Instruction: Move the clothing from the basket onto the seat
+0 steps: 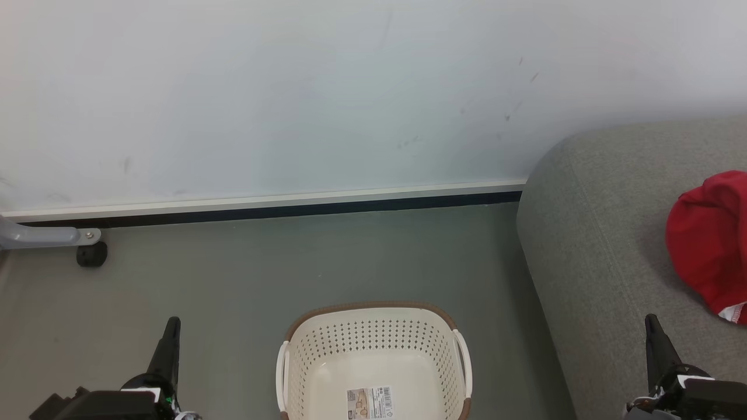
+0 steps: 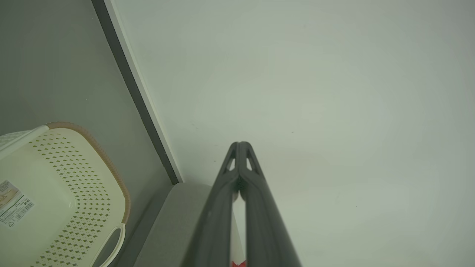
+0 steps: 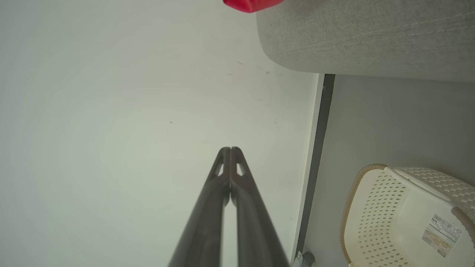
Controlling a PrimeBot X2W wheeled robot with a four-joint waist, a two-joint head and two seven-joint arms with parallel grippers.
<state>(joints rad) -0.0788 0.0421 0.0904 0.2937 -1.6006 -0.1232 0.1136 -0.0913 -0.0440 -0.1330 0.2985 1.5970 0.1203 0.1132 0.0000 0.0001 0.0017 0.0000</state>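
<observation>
The cream perforated basket point(image 1: 373, 356) stands on the floor at the bottom centre of the head view, with a barcode sticker point(image 1: 369, 402) on its bare base and no clothing inside. Red clothing point(image 1: 709, 242) with white trim lies on the grey sofa seat point(image 1: 601, 245) at the right edge. At the lower left, my left gripper point(image 1: 172, 324) is shut and holds nothing; its fingertips meet in the left wrist view point(image 2: 240, 145). My right gripper point(image 1: 650, 321) is shut too, over the sofa's front, its tips together point(image 3: 230, 150). The basket point(image 2: 55, 193) point(image 3: 404, 218) appears in both wrist views.
A pale wall with a dark skirting strip point(image 1: 274, 211) runs behind the grey floor point(image 1: 262, 274). At the far left a grey metal leg point(image 1: 41, 236) ends in a black caster point(image 1: 91, 254). The sofa's rounded arm point(image 3: 363, 33) stands close to the basket's right side.
</observation>
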